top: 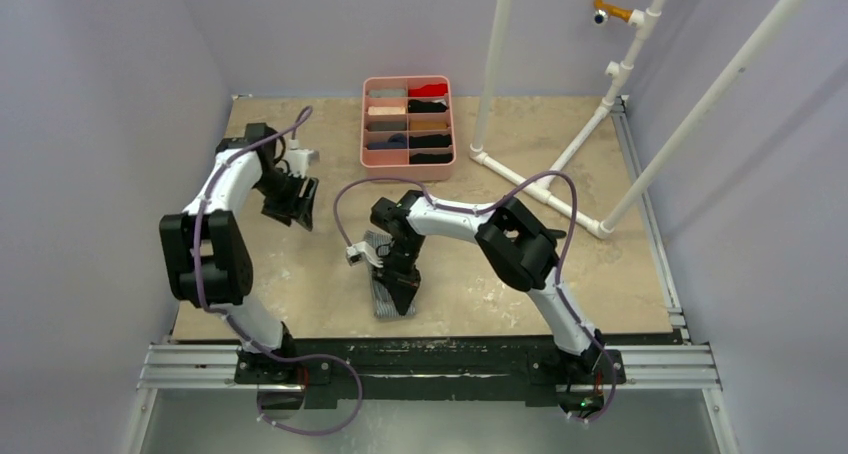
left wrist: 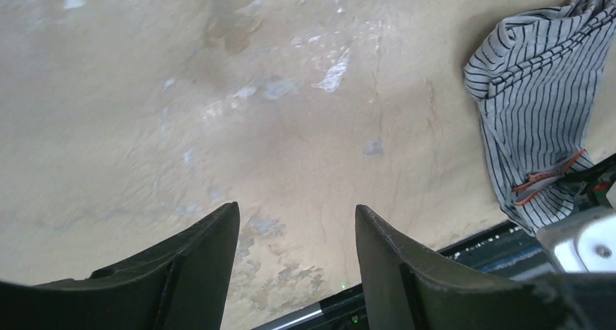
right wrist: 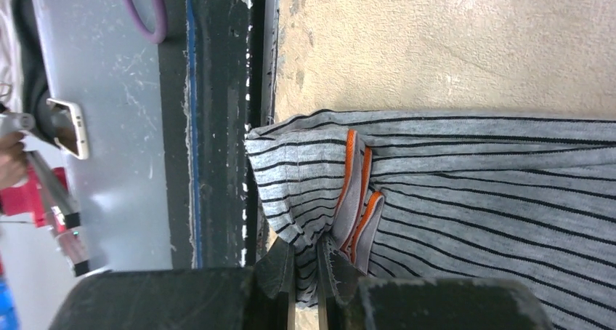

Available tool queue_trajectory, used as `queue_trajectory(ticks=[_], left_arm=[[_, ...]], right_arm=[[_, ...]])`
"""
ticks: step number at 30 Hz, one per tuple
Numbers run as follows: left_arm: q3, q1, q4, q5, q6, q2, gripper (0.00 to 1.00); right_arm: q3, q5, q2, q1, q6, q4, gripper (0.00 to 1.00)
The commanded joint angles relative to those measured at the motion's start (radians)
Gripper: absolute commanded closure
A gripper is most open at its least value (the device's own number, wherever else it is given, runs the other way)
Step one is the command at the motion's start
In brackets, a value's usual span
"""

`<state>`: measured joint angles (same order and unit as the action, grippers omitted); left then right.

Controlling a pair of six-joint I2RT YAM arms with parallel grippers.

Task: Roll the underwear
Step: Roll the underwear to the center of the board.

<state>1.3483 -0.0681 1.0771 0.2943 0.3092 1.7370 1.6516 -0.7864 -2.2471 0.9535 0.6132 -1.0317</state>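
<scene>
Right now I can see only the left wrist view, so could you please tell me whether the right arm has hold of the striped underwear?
Observer: Yes. The right gripper is shut on the grey striped underwear, pinching it right beside the orange trim.
Operator: Thank you. Where does that pinched end lie on the table?
Observer: It lies right at the near edge of the table, the side where the arms are bolted on.
Operator: Is anything else on the table that I cannot see?
Observer: A pink divided tray stands at the far side, with small folded garments in its compartments.
</scene>
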Motion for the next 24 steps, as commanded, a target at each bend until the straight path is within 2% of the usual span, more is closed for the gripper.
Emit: queue_trajectory(ticks=[1, 7, 12, 18, 24], left_arm=[[-0.1, -0.02, -0.079, 0.004, 0.049, -0.222, 0.41], [-0.271, -0.02, -0.155, 0.032, 0.092, -0.51, 0.41], [-0.36, -0.014, -0.127, 0.163, 0.166, -0.689, 0.4], [-0.382, 0.031, -0.069, 0.23, 0.221, -0.795, 0.4], [-0.376, 0.146, -0.032, 0.238, 0.235, -0.831, 0.4]], right_arm=[[0.043, 0.199, -0.178, 0.01, 0.11, -0.041, 1.0], [0.166, 0.175, -0.278, 0.007, 0.146, -0.137, 1.0], [0.256, 0.159, -0.357, -0.005, 0.157, -0.196, 1.0], [0.283, 0.157, -0.389, -0.064, 0.08, -0.178, 1.0], [0.192, 0.163, -0.33, -0.117, 0.007, -0.096, 1.0]])
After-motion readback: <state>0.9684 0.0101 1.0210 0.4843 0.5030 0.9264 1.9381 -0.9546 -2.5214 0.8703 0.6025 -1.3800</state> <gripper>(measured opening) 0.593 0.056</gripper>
